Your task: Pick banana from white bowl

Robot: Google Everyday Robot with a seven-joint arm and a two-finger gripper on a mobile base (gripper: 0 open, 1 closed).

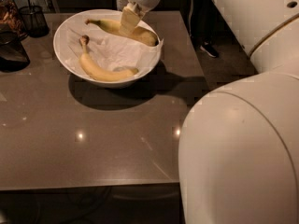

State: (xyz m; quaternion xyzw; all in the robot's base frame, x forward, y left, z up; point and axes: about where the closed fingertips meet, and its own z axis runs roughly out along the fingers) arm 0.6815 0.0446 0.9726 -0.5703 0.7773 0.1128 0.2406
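Note:
The white bowl [65,55], lined with crumpled white paper, stands at the far middle of the grey table. The banana [147,35], deep yellow with a greenish stem pointing left, lies along the bowl's far side. A paler, longer, curved banana [100,71] with a brown stem tip lies along the near side. My gripper [128,23] comes down from above, right at the middle of the far banana, and covers that part of it.
A black mesh cup [33,18] and a dark container [10,50] stand at the table's left edge. The robot's large white arm [243,148] fills the right foreground. The table's right edge [198,64] lies just past the bowl, with dark floor beyond.

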